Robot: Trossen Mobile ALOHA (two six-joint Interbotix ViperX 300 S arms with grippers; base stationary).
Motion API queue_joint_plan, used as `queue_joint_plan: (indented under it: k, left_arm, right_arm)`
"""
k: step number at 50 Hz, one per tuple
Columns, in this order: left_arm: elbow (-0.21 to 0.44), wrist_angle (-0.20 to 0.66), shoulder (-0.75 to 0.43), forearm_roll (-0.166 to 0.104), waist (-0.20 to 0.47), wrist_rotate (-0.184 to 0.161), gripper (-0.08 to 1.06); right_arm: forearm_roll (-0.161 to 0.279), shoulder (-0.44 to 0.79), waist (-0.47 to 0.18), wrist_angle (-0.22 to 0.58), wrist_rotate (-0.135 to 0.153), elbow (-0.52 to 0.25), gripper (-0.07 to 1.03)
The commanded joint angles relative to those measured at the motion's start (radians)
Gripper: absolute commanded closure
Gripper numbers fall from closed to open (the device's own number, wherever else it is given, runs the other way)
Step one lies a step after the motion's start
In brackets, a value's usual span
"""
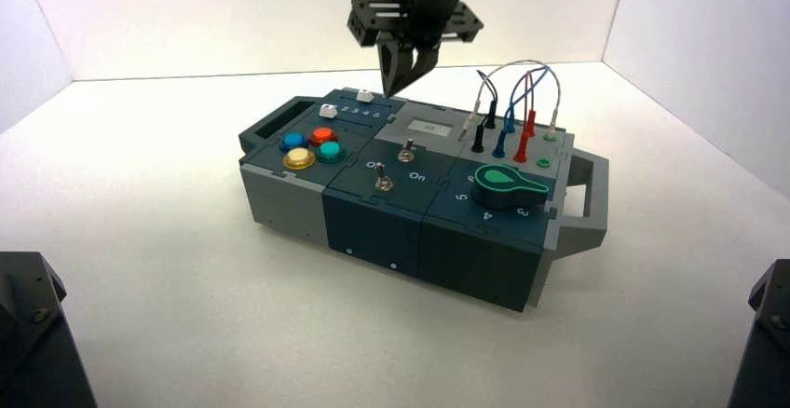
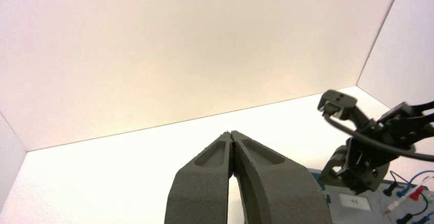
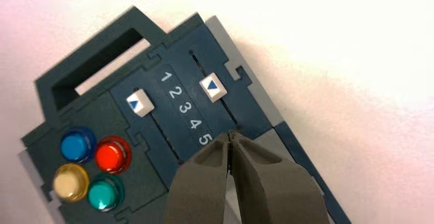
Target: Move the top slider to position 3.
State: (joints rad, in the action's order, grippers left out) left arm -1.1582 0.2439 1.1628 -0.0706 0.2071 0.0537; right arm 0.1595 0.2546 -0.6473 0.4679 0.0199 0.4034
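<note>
The right tool (image 3: 231, 134) has its two grey fingers pressed together, tips touching, with nothing between them. In the right wrist view it sits at the lower middle of the frame, its tips at the end of the slot near the printed 5. In the high view the same tool (image 1: 401, 77) hangs at the upper middle of the frame, pointing down over the far edge of the box (image 1: 373, 222), just right of the sliders.

The top slider (image 3: 212, 87) is a small white boxy knob with a blue triangle on its face, riding in a thin dark slot on teal plastic. In the right wrist view it lies above the centre of the frame, level with the digit 3 or thereabouts in the white row 1 to 5. Position 4 is the next digit down that row, between the slider and the tool tips. In the high view the slider (image 1: 365, 95) is a white speck above the box's centre-left.

A second white knob (image 3: 139, 104) sits in the other slot, left of the digits. Blue, red, yellow and green buttons (image 3: 92, 168) cluster at the lower left.

The left tool (image 2: 233, 134) is also closed, tips meeting, at the bottom middle of its own view, above the white surface (image 2: 102, 183).
</note>
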Motion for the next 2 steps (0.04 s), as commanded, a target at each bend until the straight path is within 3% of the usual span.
queue_joint_plan:
  k: [1,2]
  left_arm:
    - [0.014,-0.006,-0.012,-0.002,-0.003,-0.003,1.01]
    - [0.014,-0.006,-0.014,-0.002,-0.003,-0.003,1.01]
  right_arm:
    - [-0.008,-0.072,0.0,-0.014,0.006,-0.003,0.99]
    - [-0.011,-0.078,0.0,-0.014,0.008,-0.003,0.99]
